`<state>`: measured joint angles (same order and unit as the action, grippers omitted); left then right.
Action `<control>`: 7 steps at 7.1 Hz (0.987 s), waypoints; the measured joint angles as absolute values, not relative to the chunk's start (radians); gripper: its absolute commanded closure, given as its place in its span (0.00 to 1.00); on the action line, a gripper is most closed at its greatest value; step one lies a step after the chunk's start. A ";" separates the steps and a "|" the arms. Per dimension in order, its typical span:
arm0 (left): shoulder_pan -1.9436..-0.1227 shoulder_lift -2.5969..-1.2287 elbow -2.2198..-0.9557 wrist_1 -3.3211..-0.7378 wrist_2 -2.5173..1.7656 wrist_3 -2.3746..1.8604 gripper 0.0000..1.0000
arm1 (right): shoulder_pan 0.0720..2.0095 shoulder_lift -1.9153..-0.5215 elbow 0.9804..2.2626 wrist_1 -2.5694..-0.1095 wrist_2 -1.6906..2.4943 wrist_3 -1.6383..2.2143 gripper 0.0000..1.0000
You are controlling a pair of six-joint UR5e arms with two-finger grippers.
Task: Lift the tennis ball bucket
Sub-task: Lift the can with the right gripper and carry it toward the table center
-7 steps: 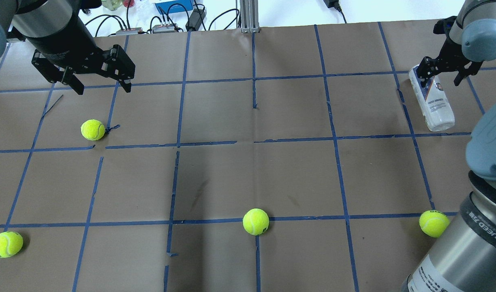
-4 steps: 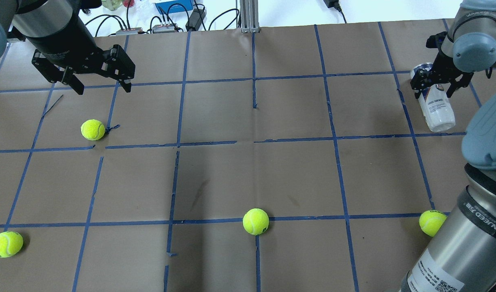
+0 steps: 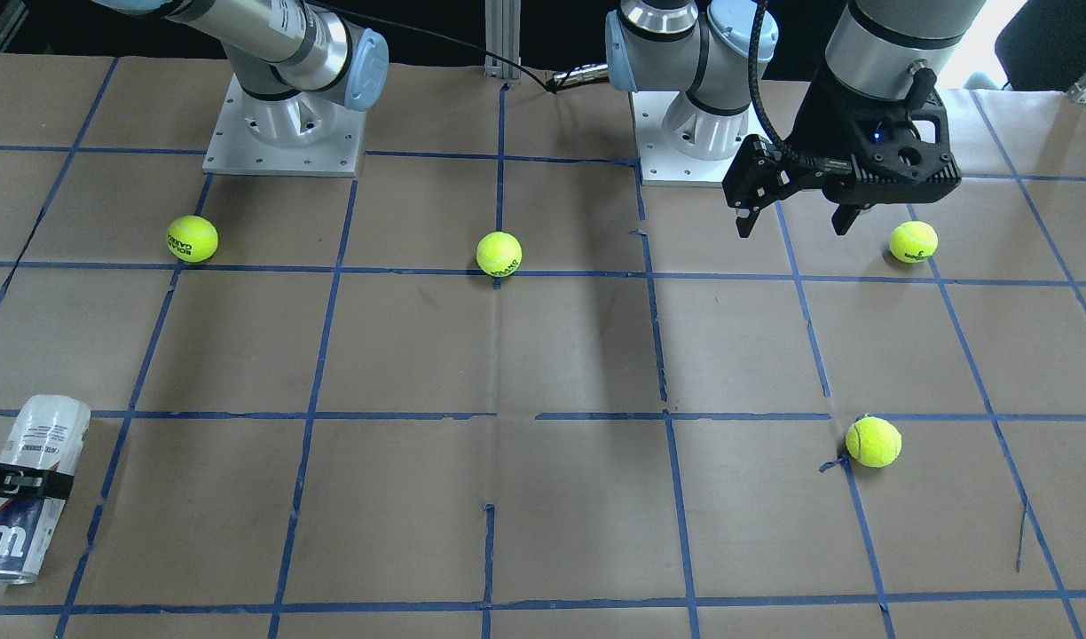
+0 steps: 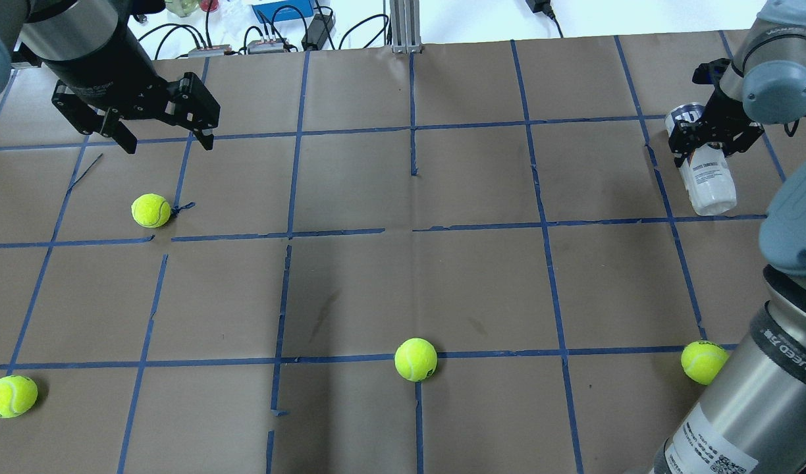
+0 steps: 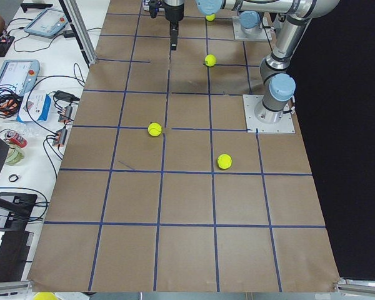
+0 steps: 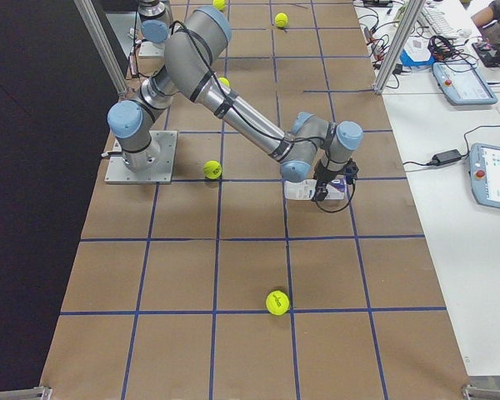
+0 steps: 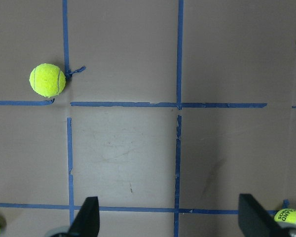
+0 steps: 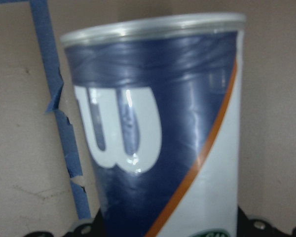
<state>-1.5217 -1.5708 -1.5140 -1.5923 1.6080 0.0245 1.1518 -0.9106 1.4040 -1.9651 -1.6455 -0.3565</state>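
The tennis ball bucket (image 4: 706, 184) is a clear can with a white, navy and orange label. It lies on its side on the brown table at the far right. My right gripper (image 4: 706, 146) straddles its far half, fingers pressed on both sides, shut on it. In the front-facing view the bucket (image 3: 28, 444) lies at the left edge, white "W" end nearest the camera. It fills the right wrist view (image 8: 158, 133). My left gripper (image 4: 169, 145) is open and empty, hovering over the far left of the table.
Several yellow-green tennis balls lie loose: one below my left gripper (image 4: 151, 210), one front centre (image 4: 415, 359), one front left (image 4: 10, 396), one by my right arm's base (image 4: 704, 362). Cables and boxes (image 4: 278, 26) sit beyond the far edge.
My right gripper came down over the bucket and closed on it. The bucket's far end swung slightly right. My left arm has not moved.
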 measured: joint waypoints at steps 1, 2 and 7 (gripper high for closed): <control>-1.522 -1.571 -1.514 -1.592 1.608 0.025 0.00 | 1.160 -0.937 1.406 -1.962 -1.615 -0.380 0.26; -1.522 -1.571 -1.514 -1.592 1.608 0.025 0.00 | 1.176 -0.959 1.407 -1.966 -1.577 -0.400 0.24; -1.522 -1.571 -1.514 -1.592 1.609 0.025 0.00 | 1.571 -0.994 1.407 -2.084 -1.492 -0.679 0.25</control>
